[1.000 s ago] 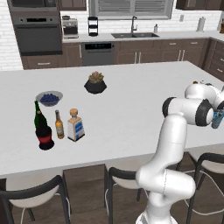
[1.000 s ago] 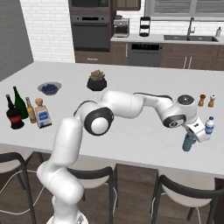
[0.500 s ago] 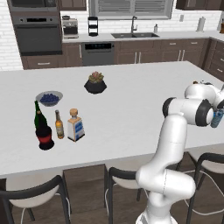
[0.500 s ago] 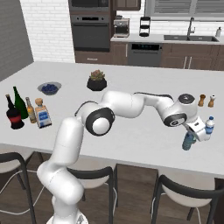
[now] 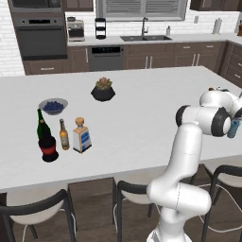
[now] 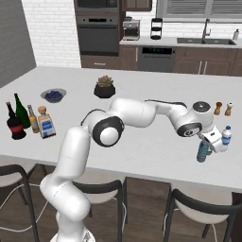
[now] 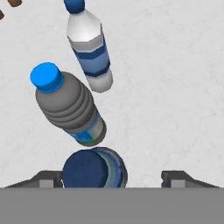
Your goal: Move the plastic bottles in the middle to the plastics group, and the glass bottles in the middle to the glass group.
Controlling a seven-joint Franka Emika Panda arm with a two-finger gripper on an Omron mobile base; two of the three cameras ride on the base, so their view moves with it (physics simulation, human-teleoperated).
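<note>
In the hand view my gripper [image 7: 113, 179] is open, its fingertips [image 7: 48, 179] set wide apart. A small plastic bottle with a dark blue cap [image 7: 92, 168] stands upright between them, close to the left one. Just beyond it stand two more water bottles, one grey with a bright blue cap [image 7: 65, 105] and one whitish with a blue label [image 7: 89, 48]. From the base, the gripper [image 6: 213, 142] hovers over the bottles [image 6: 203, 151] at the counter's right end. Far left, the square bottle [image 5: 82, 136] and the dark round-bellied bottle [image 5: 48, 147] stand beside the tall green bottle [image 5: 42, 124] and the slim amber bottle [image 5: 64, 135].
A bowl of blueberries [image 5: 53, 106] and a potted plant [image 5: 103, 90] sit on the white island counter [image 5: 142, 118]. Two small shakers [image 6: 218, 108] stand behind the gripper. Stools line the near edge, which is close to the water bottles.
The jaws have opened and let go of the dark-capped water bottle, which stays standing beneath the hand. The arm has barely moved.
</note>
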